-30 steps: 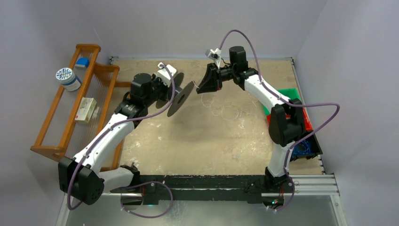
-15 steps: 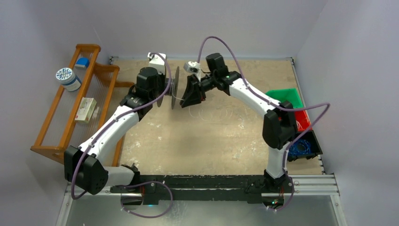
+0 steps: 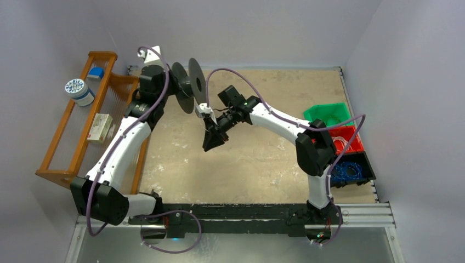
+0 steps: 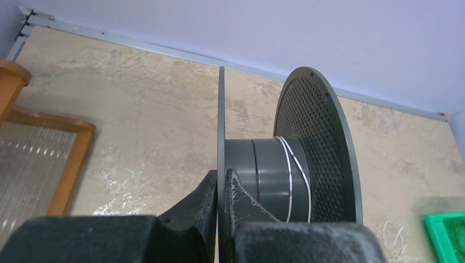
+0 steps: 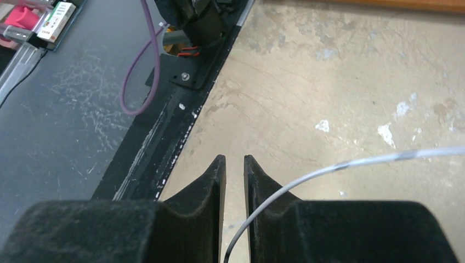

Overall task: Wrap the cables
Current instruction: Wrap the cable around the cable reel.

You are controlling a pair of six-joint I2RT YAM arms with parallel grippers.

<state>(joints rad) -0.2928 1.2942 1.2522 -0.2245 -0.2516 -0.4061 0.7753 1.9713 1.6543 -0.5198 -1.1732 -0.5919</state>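
Two grippers work one cable. The left gripper is clamped on the thin near flange of a grey spool, held with its flanges on edge above the far left of the table. A couple of turns of cable lie round the hub. The right gripper hangs near the spool (pointing nearly level), jaws a narrow slit apart. More cable comes in from its right and drops between them, apparently loose, though that spot is hidden. Farther out, a rack stands at left and bins at right.
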